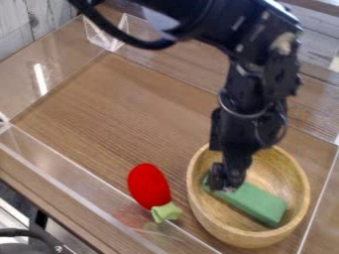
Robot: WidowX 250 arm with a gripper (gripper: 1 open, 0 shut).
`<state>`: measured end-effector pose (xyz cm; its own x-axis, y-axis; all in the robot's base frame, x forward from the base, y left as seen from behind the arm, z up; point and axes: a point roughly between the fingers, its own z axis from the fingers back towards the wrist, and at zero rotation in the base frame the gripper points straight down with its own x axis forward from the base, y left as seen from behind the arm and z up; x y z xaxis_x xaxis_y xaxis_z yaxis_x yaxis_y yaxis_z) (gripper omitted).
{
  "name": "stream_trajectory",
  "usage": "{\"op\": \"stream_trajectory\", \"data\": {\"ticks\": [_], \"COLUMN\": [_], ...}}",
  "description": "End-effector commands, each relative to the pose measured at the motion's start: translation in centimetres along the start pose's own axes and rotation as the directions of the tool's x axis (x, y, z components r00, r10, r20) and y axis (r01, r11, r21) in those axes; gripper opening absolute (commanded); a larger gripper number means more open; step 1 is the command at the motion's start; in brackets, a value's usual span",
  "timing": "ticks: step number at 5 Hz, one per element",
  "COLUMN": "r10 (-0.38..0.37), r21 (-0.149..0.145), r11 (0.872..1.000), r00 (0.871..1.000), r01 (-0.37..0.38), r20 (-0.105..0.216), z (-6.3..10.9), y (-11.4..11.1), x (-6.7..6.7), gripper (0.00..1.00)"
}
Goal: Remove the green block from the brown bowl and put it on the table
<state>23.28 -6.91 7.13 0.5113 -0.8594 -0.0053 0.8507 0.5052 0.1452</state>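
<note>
A green block (255,201) lies flat inside the brown wooden bowl (295,214) at the lower right of the camera view. My black gripper (224,179) points straight down over the left part of the bowl, its fingertips (220,177) close to the block's left end. The jaws stand open and nothing is held between them. The arm hides part of the bowl's far rim.
A red strawberry-like toy (147,185) with a green stem (166,212) lies on the wooden table just left of the bowl. Clear acrylic walls (54,164) run along the table's front and left edges.
</note>
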Motion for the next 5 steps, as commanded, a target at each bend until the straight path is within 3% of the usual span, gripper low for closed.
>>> {"op": "stream_trajectory", "data": {"ticks": [1,3,4,5], "r10": [-0.027,0.008,0.064,0.123], "r21": [0.011,-0.022,0.002,0.022], "r11": [1.0,1.0,0.998,0.992], "r00": [0.998,0.998,0.997,0.992], "r01": [0.027,-0.007,-0.064,-0.124], "r20": [0.05,0.055,0.043,0.035], "z": [0.2,-2.3,-1.0,0.1], "y": [1.9,1.0,2.0,3.0], "x": [0.6,0.8,0.0,-0.7], "gripper": [1.0,1.0,0.0,0.0]}}
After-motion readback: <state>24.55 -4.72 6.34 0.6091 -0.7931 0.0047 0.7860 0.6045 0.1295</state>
